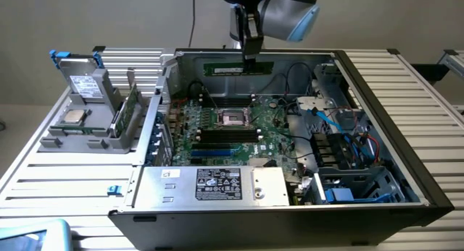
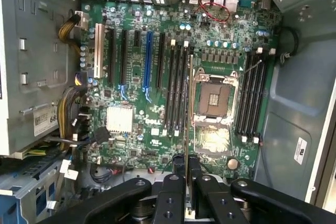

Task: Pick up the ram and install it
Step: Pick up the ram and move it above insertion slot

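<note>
Rack [image 1: 80, 139], exterior view's left: spare parts stand upright in slots, easy to grasp. Case [image 1: 217, 224], centre: lies open so the motherboard [image 1: 268, 131] faces up. Above its far side, the gripper [image 1: 250, 58] has its fingers pinching the ram [image 1: 236, 69] by its upper edge. The ram hangs clear of the board, parallel to the black slots [image 1: 228, 135], evidently for seating.

Robotics lab: open computer case [image 1: 290, 226], slatted bench [image 1: 65, 180]
</note>
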### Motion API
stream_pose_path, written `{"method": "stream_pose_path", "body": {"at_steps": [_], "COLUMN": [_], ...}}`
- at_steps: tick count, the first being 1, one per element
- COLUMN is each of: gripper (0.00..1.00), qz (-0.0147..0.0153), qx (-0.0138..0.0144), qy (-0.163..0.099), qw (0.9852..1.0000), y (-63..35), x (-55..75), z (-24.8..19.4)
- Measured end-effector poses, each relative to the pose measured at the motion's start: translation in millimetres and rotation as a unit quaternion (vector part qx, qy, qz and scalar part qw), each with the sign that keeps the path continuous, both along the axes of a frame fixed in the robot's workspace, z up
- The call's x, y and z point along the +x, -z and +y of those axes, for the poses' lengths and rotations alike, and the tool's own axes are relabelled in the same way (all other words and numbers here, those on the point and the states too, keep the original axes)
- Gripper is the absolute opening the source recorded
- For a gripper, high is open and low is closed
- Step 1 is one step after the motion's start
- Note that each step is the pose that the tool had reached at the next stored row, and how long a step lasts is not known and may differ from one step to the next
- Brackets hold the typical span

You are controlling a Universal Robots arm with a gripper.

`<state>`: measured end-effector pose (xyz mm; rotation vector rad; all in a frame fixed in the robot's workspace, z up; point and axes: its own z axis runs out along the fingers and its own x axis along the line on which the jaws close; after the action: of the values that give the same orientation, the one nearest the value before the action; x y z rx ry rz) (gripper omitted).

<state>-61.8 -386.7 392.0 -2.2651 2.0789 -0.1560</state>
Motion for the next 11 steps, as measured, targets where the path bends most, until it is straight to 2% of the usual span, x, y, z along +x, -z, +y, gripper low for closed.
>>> {"method": "stream_pose_path", "body": {"at_steps": [2,4,5,11], "gripper": [0.15,0.15,0.15,0.15], "qz": [0.0000,0.0000,0.0000,0.0000], "qx": [-0.0069,-0.0160,-0.0180,-0.0182], "qy": [0.000,0.000,0.000,0.003], "qw": [1.0000,0.9999,0.9998,0.9998], "y": [0.3,0.6,0.7,4.0], "x": [0.0,0.0,0.0,-2.2], "z": [0.9,2.0,3.2,7.6]}}
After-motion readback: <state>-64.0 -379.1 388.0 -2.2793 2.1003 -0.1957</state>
